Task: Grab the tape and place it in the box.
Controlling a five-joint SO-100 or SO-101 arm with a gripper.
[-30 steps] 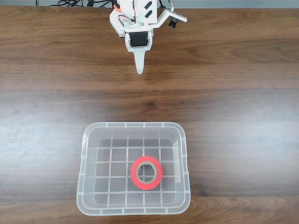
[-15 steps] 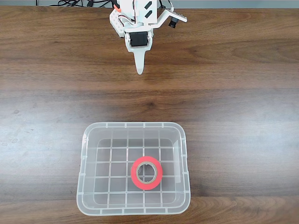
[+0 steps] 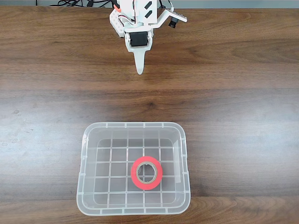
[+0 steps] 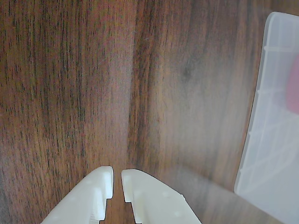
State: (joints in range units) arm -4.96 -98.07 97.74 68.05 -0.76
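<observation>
Across the fixed view from the left, bare wooden table (image 3: 42, 93) is seen first, dark brown boards running sideways. Next, at the top edge and a little left of centre, one white arm is found, its gripper (image 3: 139, 70) pointing down the picture towards the near side; from this angle the fingers read as a single narrow white tip, with nothing between them. Well below it, at the bottom of the picture, one box (image 3: 86, 154) is seen, clear plastic with rounded corners and a grid on its base. Inside it one tape (image 3: 146, 172) is lying flat on the base, red-orange with a beige core, just right of the box's centre and towards its near wall. So the tape is placed well apart from the gripper, a broad stretch of table lying between the two, and almost straight below it in this view.

In the wrist view, table grain is seen on the left, then the two white fingers (image 4: 105, 179) at the bottom edge, drawn nearly together with only a thin slit left between them and nothing gripped. At the right edge the box rim is caught, with a pink blur of tape (image 4: 294, 93) behind it.

Count: one gripper, one box, one tape.
</observation>
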